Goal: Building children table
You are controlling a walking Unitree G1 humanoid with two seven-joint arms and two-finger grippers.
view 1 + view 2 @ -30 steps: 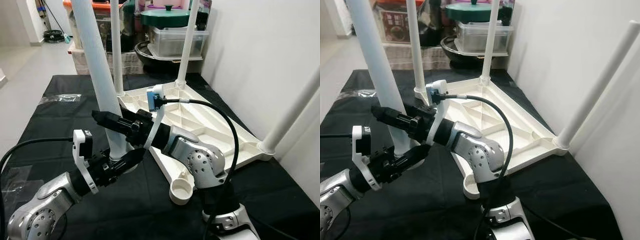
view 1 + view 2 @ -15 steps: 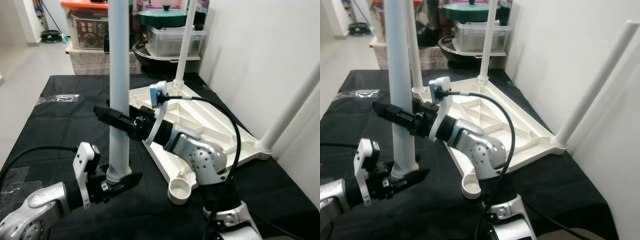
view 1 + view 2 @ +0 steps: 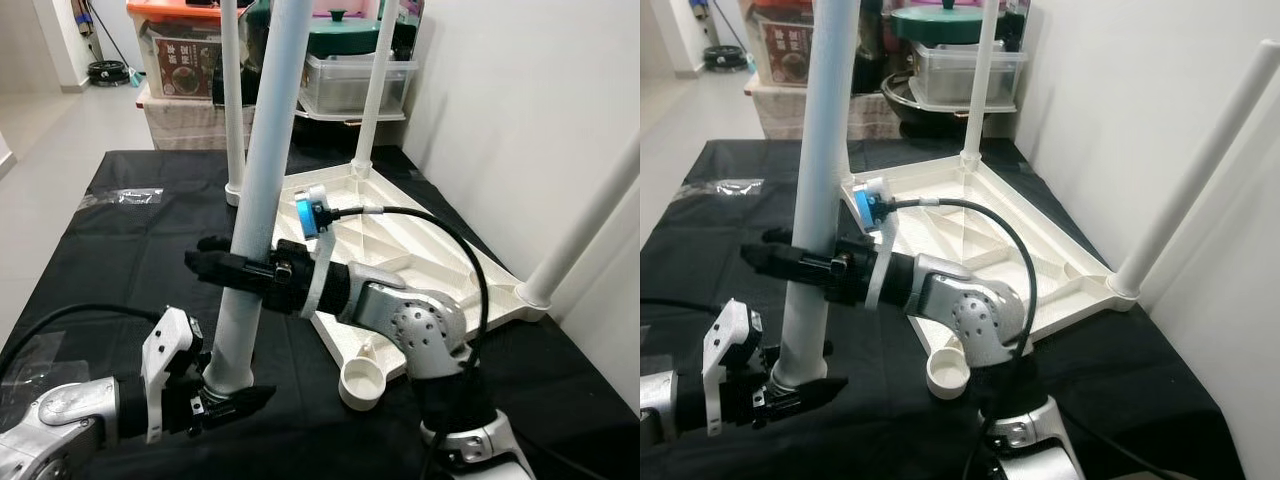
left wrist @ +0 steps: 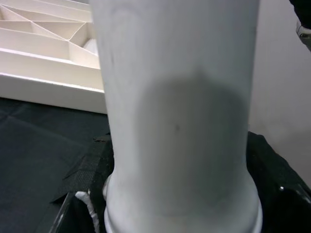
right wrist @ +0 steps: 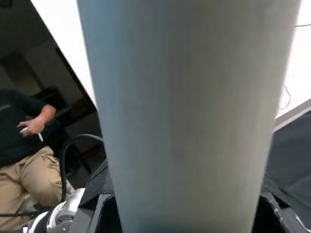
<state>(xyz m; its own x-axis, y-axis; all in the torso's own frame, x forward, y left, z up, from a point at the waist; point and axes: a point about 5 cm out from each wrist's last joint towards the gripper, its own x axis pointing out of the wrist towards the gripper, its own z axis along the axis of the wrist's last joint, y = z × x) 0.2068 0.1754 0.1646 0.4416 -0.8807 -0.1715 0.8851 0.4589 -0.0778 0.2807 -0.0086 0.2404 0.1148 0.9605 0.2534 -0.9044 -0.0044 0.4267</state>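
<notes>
1. Left pincer (image 3: 228, 398): nearest the camera, low over the bench (image 3: 120, 250); its two black fingers close around the flared bottom end of the loose white leg (image 3: 258, 190).
2. Loose white leg: held tilted, its top leaning away toward the far right; its bottom end sits just above the black cloth (image 3: 90, 290) that covers the bench.
3. Right pincer (image 3: 215, 268): higher up on the same leg, about mid-height; its fingers clamp the shaft from either side, and the silver forearm reaches in from the right.
4. Empty round socket (image 3: 363, 379): at the near corner of the upturned tabletop (image 3: 420, 250), just right of the held leg's bottom end and apart from it.
5. Upturned tabletop: white, ribbed underside facing up, lying on the black cloth beside the wall (image 3: 520, 110).
6. Fitted legs: three stand in the other corners, one at the right edge (image 3: 585, 220) and two at the far side (image 3: 372, 95) and (image 3: 231, 110).
7. Storage boxes (image 3: 355, 80): stacked beyond the bench, with a green lid (image 3: 330, 30) on top.
8. A seated person (image 5: 22, 145) in tan trousers appears in the right wrist view.
</notes>
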